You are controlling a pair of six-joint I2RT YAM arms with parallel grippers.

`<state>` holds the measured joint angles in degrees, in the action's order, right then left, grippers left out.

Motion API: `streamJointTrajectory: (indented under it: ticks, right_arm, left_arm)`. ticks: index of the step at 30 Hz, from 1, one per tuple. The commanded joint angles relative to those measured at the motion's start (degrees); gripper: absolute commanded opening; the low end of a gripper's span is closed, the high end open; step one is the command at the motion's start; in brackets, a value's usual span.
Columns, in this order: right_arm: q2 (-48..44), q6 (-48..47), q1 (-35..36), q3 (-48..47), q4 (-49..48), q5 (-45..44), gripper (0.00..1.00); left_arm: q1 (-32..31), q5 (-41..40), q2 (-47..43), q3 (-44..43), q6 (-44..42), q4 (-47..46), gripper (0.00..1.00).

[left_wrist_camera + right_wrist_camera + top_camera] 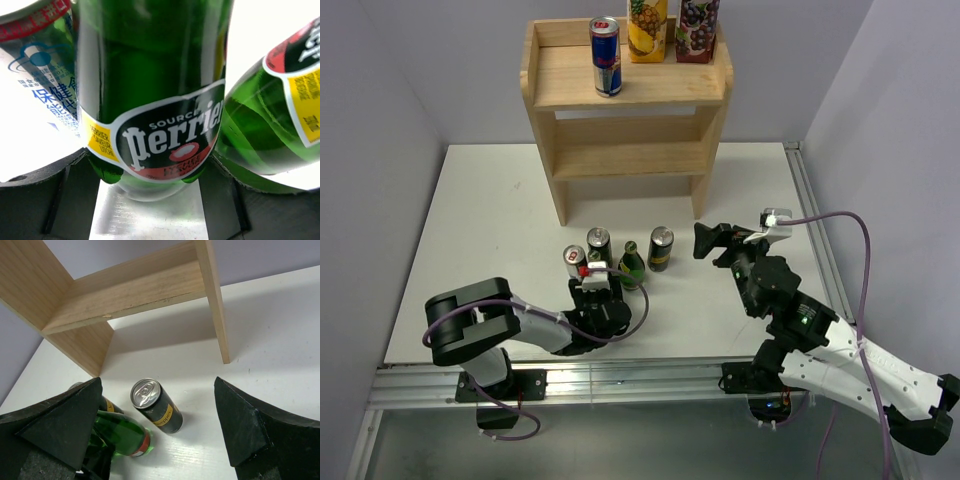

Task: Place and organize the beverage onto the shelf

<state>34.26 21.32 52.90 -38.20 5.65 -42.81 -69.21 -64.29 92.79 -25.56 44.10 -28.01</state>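
Bottle of green glass (150,75), Perrier label, was seen upright on white table (500,220), clamped between left gripper (150,200) pads; light wooden two-tier shelf (625,90) was set beyond it. Right gripper (162,440) was seen spread, empty.
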Motion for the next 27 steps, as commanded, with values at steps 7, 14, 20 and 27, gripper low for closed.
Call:
streamJointTrajectory:
  ticks: [7,14,20,27]
  right_arm:
    - [0.37,0.91,0.36,0.23,-0.73,-0.35,1.00]
    - [0.37,1.35,0.36,0.75,-0.82,-0.08,1.00]
    - [-0.07,1.71,0.36,1.37,-1.08,0.18,1.00]
    - [-0.25,2.41,0.36,2.25,-1.25,0.71,1.00]
  left_arm:
    - [0.83,-2.33,-0.42,-1.42,6.52,8.22,0.01]
    - [-4.25,-6.19,-2.44,-6.07,17.24,26.75,0.00]
    - [-10.93,-8.74,0.10,-13.18,33.84,48.96,0.00]
    - [-16.30,-12.69,3.44,-20.22,58.51,75.00,0.00]
